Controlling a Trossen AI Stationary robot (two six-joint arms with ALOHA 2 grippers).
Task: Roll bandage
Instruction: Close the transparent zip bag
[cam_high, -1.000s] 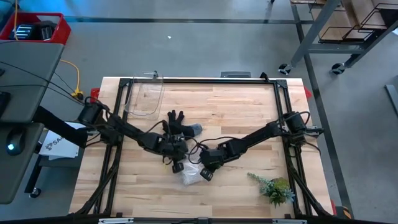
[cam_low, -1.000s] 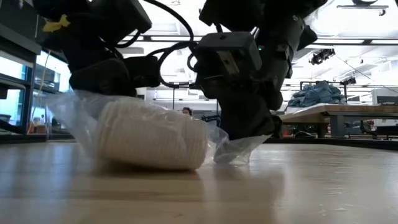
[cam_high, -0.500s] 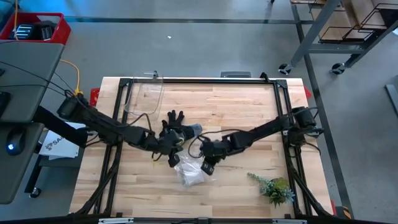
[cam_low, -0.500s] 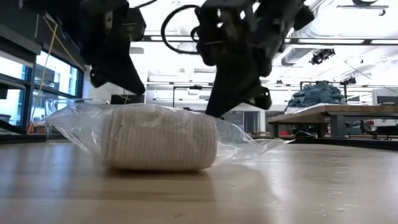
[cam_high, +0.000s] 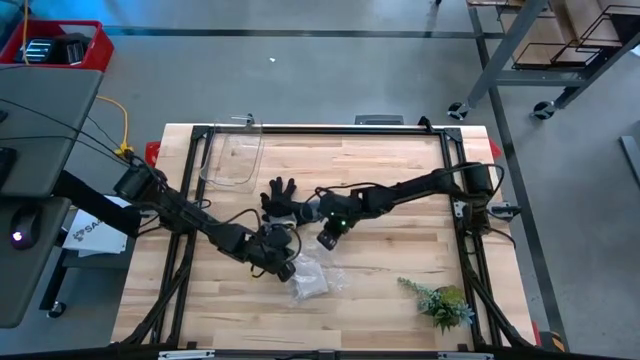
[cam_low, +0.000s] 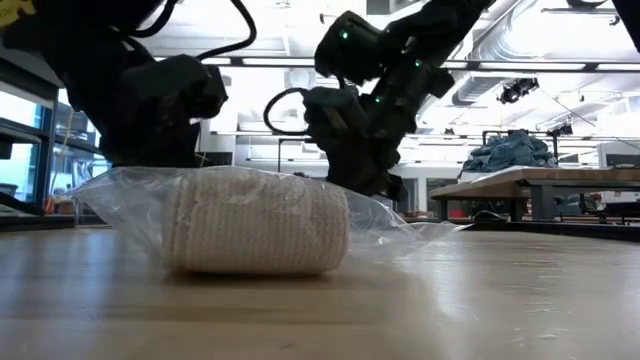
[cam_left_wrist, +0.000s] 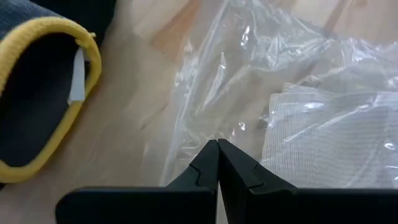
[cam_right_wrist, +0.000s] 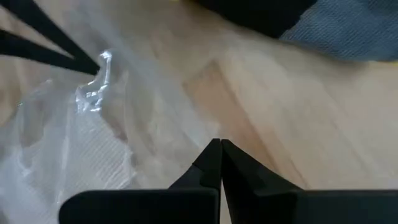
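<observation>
Bagged bandage (cam_low: 255, 222) lies on the desk (cam_high: 400, 180); left tool (cam_left_wrist: 217, 163) clenched at the bag (cam_left_wrist: 249, 81), right tool (cam_right_wrist: 216, 163) clenched above bare wood.

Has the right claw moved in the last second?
Yes. In the high view the right claw, shut, has pulled back from the plastic bag toward the glove, while the bag stayed roughly in place.

Matt white woven gauze bandage (cam_low: 255, 222) in glossy crinkly clear plastic bag (cam_left_wrist: 261, 74), on smooth pale wood table (cam_high: 400, 170).
</observation>
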